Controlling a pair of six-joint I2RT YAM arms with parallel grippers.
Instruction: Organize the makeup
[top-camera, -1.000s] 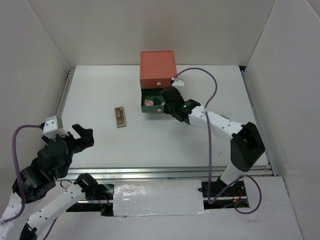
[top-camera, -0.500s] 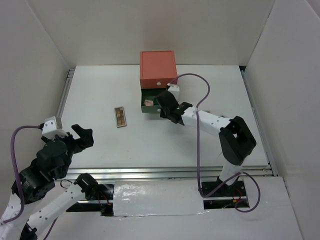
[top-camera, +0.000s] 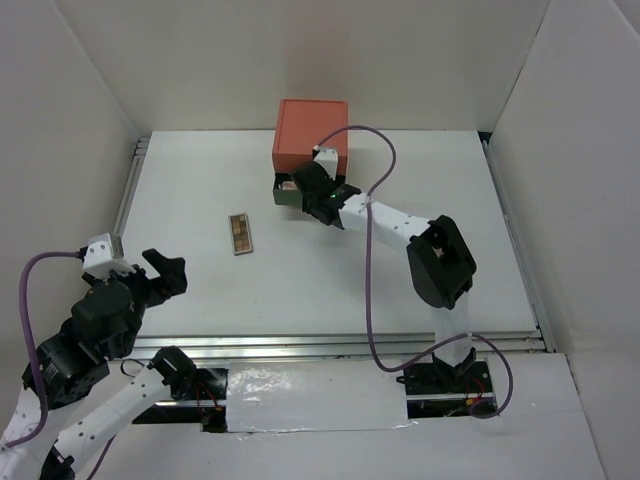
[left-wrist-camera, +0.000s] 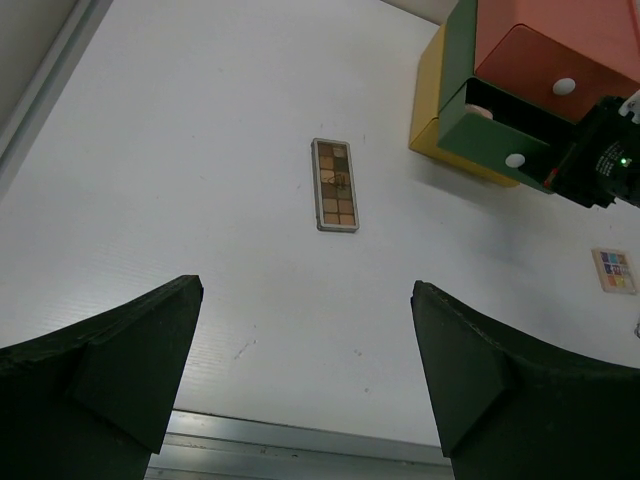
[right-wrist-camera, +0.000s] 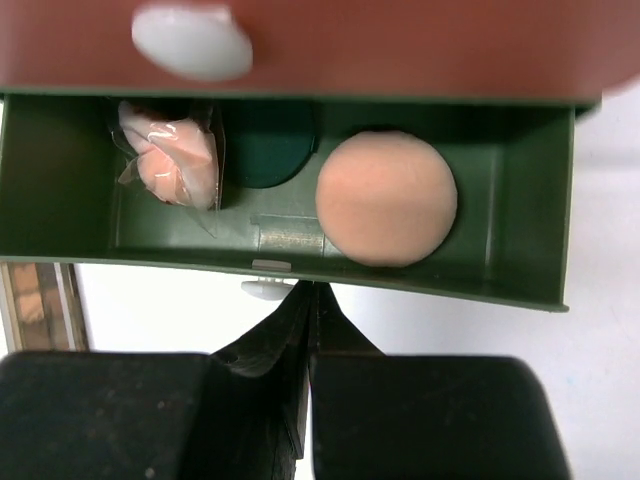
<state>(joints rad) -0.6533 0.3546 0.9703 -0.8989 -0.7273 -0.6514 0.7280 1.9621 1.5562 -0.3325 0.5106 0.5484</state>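
Our right gripper (right-wrist-camera: 308, 298), pinched together, sits at the front of the green drawer (right-wrist-camera: 450, 282) holding two puffs (right-wrist-camera: 386, 197) and the compact (right-wrist-camera: 268, 145), so we are likely pushing it shut; next, our left gripper (left-wrist-camera: 308, 290), jaws apart, should reach the palette (left-wrist-camera: 335, 184) on the table (left-wrist-camera: 180, 150).

You'll find the brown palette (top-camera: 240, 233) flat on the table, left of the green drawer (right-wrist-camera: 450, 280). Inside the drawer: wrapped puff (right-wrist-camera: 170, 152) left, dark green compact (right-wrist-camera: 268, 145) middle, bare peach puff (right-wrist-camera: 386, 197) right. The multicolour palette (left-wrist-camera: 613, 270) lies flat, right and nearer.
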